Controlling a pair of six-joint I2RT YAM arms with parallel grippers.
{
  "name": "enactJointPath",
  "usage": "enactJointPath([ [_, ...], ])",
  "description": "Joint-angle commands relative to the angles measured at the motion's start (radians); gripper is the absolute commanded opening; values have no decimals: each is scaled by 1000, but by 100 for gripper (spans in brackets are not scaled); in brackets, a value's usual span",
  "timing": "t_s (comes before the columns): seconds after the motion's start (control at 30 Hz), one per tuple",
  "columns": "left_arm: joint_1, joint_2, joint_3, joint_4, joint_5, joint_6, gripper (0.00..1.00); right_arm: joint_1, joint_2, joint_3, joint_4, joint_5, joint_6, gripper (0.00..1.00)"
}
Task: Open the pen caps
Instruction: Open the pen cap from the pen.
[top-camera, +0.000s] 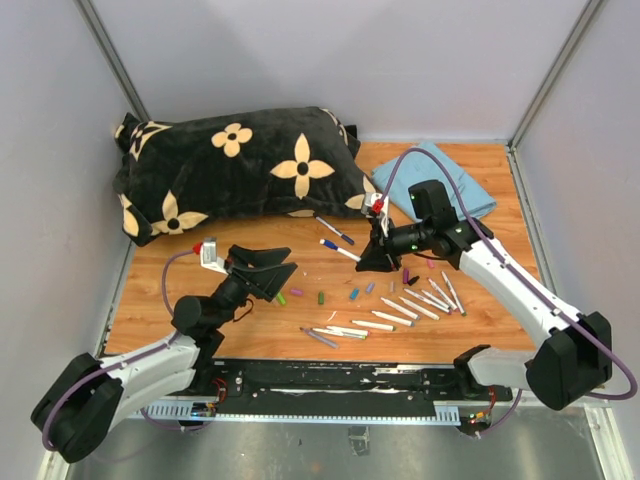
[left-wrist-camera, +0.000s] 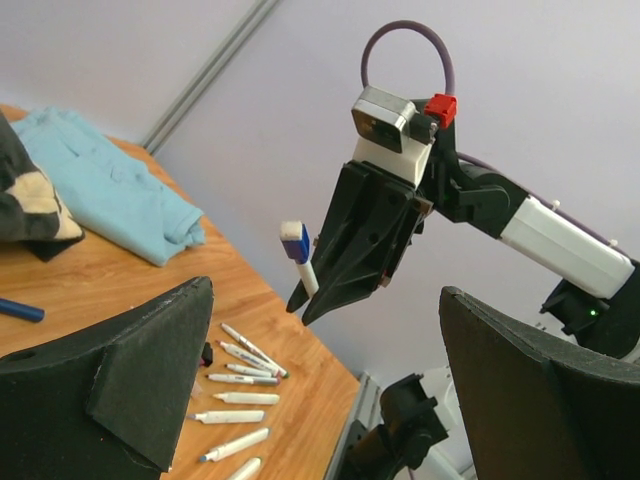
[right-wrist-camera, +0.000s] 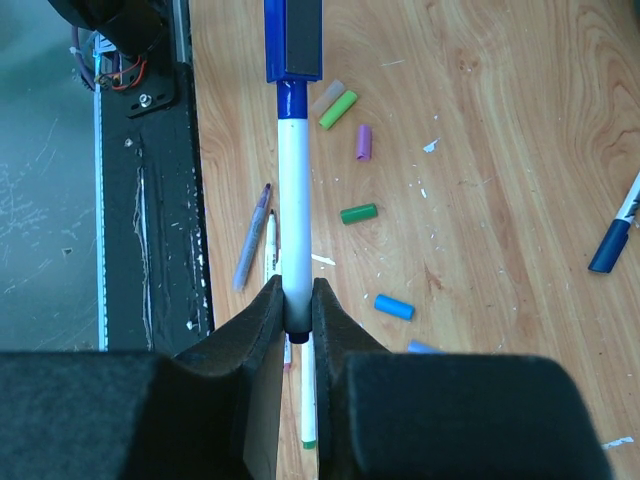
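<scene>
Near edge: black mounting rail (top-camera: 330, 385). Wooden table (top-camera: 240, 330), flecked white. Left gripper (top-camera: 278, 268) has its jaws wide apart and holds nothing. Loose pen caps (top-camera: 320, 297) lie mid-table, beside uncapped pens (top-camera: 420, 305). Right gripper (right-wrist-camera: 297, 305) is clamped on a pen (right-wrist-camera: 295, 200), its blue cap (right-wrist-camera: 293, 40) on. Beyond: flowered pillow (top-camera: 235, 165), blue cloth (top-camera: 470, 195), grey walls (top-camera: 330, 60).
</scene>
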Motion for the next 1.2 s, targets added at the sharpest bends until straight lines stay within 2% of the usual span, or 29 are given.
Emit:
enactJointPath([
  [0.0,-20,-1,15,4,-45,35,99,-21,4,-16,25,-17,15,1],
  [0.3,-40,94,26,73,-64,16,99,-32,21,-26,63,-35,62,1],
  [0.57,-110,201,72,119,-177,41,99,-42,39,-40,112,-70,122,1],
  [0.73,-140,312,102,208,-241,47,98,-42,52,-45,123,-86,132,1],
  [1.0,-171,495,217,288,-277,29,87,-42,66,-46,127,-93,136,1],
  [1.17,-178,608,263,365,-233,-23,63,-42,66,-47,127,-93,136,1],
])
